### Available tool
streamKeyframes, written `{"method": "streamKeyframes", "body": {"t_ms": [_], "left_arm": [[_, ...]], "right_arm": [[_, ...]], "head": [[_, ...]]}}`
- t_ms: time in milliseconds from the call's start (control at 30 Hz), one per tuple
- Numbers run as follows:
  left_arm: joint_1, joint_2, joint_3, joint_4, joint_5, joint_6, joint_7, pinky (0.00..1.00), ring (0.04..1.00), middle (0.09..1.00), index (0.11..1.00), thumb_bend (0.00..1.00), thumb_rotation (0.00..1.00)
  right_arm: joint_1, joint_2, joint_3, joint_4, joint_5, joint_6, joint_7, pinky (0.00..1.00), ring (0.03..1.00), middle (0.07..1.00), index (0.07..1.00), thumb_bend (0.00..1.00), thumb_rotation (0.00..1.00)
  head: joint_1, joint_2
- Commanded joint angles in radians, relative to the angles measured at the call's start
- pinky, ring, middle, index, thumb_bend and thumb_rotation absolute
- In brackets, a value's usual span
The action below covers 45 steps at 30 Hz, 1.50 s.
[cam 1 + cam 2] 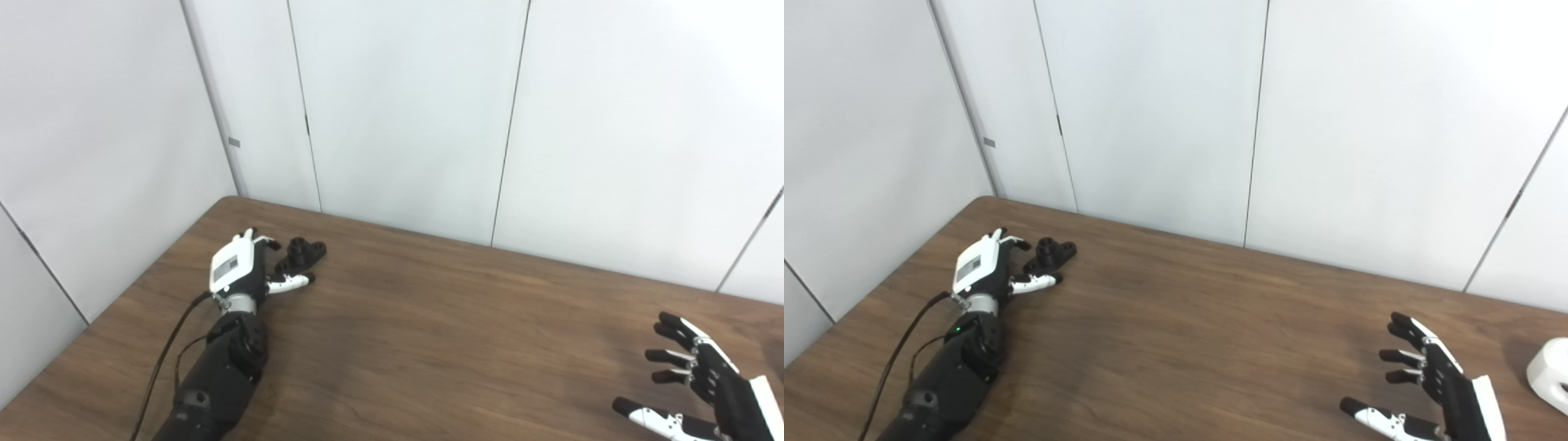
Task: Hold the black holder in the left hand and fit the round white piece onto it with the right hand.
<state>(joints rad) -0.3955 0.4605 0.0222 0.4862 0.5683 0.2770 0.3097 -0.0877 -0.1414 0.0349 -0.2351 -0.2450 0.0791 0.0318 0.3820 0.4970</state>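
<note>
Fingers of the left hand (236,266) are spread around the black holder (301,253) on the table (429,343), not squeezing yet. It should close gently. The right hand (1433,392) is spread wide, empty, beside the white piece (1549,373).

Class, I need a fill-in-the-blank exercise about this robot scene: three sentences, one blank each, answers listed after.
1. The black holder lies on the ______ table.
2. The left robot hand is next to the black holder, while the right robot hand has its fingers ______ and holds nothing.
3. The white piece shows only in the ______ eye view.

Missing words: wooden; spread; right
</note>
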Motion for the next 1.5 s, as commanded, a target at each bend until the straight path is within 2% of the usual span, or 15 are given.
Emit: {"method": "streamKeyframes", "body": {"t_ms": [0,233,333,467,667,1167,1467], "left_arm": [[-0.043,0.014,-0.005,0.003,-0.008,-0.017,0.011,0.97,1.0,0.978,0.719,0.87,0.32],[-0.051,0.025,-0.045,0.033,0.002,-0.006,-0.002,0.97,1.0,0.977,0.712,0.89,0.29],[-0.055,0.034,-0.072,0.053,0.017,-0.002,0.011,0.94,1.0,0.967,0.708,0.9,0.27],[-0.058,0.036,-0.083,0.069,0.017,0.014,0.028,0.95,1.0,0.968,0.706,0.89,0.25],[-0.061,0.043,-0.105,0.096,0.024,0.036,0.046,0.94,1.0,0.968,0.703,0.89,0.27],[-0.042,0.054,-0.107,0.079,0.022,0.069,0.039,0.94,1.0,0.95,0.703,0.87,0.29],[-0.021,0.052,-0.088,0.064,0.002,0.072,0.038,0.91,0.974,0.928,0.684,0.84,0.24]], "right_arm": [[-0.015,-0.007,-0.003,-0.02,-0.005,-0.039,-0.01,0.58,0.702,0.828,0.831,0.68,0.0],[-0.013,-0.014,-0.001,-0.018,-0.003,-0.052,-0.006,0.58,0.697,0.83,0.829,0.65,0.0],[-0.013,-0.016,-0.001,-0.019,0.0,-0.052,-0.001,0.57,0.7,0.834,0.831,0.63,0.0],[-0.01,-0.019,0.0,-0.024,0.006,-0.053,0.003,0.57,0.702,0.836,0.833,0.62,0.0],[-0.008,-0.023,-0.001,-0.031,0.007,-0.048,0.006,0.58,0.704,0.838,0.836,0.61,0.0],[-0.007,-0.032,-0.005,-0.024,0.024,-0.05,0.012,0.6,0.715,0.848,0.84,0.61,0.0],[-0.008,-0.035,-0.008,-0.023,0.026,-0.045,0.014,0.6,0.715,0.846,0.84,0.61,0.0]], "head": [[0.0,0.003],[-0.003,0.008],[-0.003,0.008],[-0.007,0.01],[-0.005,0.015],[0.005,0.033],[0.011,0.041]]}}
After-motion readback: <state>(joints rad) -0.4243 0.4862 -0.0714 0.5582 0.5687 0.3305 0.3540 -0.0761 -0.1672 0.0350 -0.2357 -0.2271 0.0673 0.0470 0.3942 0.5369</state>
